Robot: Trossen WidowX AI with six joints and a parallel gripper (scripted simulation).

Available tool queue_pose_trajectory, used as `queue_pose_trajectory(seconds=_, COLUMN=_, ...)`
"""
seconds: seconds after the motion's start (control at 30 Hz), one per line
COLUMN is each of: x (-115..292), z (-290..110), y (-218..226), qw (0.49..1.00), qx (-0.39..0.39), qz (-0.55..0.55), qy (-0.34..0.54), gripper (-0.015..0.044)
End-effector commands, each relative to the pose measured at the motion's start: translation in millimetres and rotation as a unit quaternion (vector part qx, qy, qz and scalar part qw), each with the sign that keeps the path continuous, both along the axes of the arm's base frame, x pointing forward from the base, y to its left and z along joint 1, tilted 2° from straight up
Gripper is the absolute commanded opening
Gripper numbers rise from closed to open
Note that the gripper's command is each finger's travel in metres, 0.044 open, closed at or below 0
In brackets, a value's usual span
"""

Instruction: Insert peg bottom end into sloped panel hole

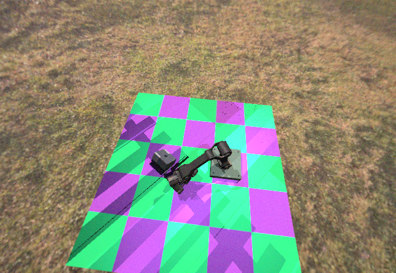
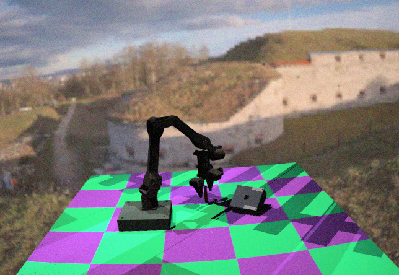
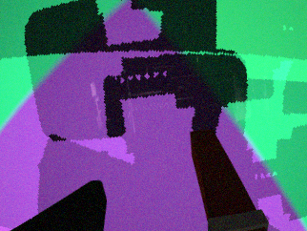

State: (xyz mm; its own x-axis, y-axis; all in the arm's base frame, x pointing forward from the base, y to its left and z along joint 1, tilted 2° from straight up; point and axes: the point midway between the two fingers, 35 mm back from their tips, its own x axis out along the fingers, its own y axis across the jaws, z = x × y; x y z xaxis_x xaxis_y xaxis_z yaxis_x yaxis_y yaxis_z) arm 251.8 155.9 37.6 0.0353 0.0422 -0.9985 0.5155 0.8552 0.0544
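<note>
The dark red square-sided peg [image 2: 205, 196] [image 3: 223, 191] stands upright on a purple tile of the checkered table [image 2: 199, 246]. My gripper [image 1: 178, 187] [image 2: 204, 191] is open and has come down over the peg, with a finger on each side of it and not touching it. In the wrist view one dark finger [image 3: 60, 229] shows at the lower left and the peg is right of centre. The arm hides the peg in the top view. The grey sloped panel [image 1: 158, 164] [image 2: 254, 200] with its small dark hole [image 1: 165, 156] [image 2: 246, 197] sits a short way beyond the gripper.
The robot's grey base plate [image 1: 235, 167] [image 2: 144, 220] sits near the table's middle. The table [image 1: 269, 212] is a green and purple checkerboard with dark shadow patches. Grass lies around it.
</note>
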Motion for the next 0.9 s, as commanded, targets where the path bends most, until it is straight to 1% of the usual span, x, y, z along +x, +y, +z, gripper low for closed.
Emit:
queue_pose_trajectory(seconds=0.0, x=0.3, z=0.5, y=0.2, qw=1.000, qx=0.000, qz=0.000, qy=-0.001, gripper=0.0361)
queue_pose_trajectory(seconds=0.43, x=0.3, z=0.5, y=0.2, qw=1.000, qx=0.000, qz=0.000, qy=-0.001, gripper=0.0020)
queue_pose_trajectory(seconds=0.53, x=0.3, z=0.5, y=0.2, qw=1.000, qx=0.000, qz=0.000, qy=-0.001, gripper=0.0000)
queue_pose_trajectory(seconds=0.87, x=0.5, z=2.5, y=0.3, qw=1.000, qx=0.000, qz=0.000, qy=-0.001, gripper=0.0000)
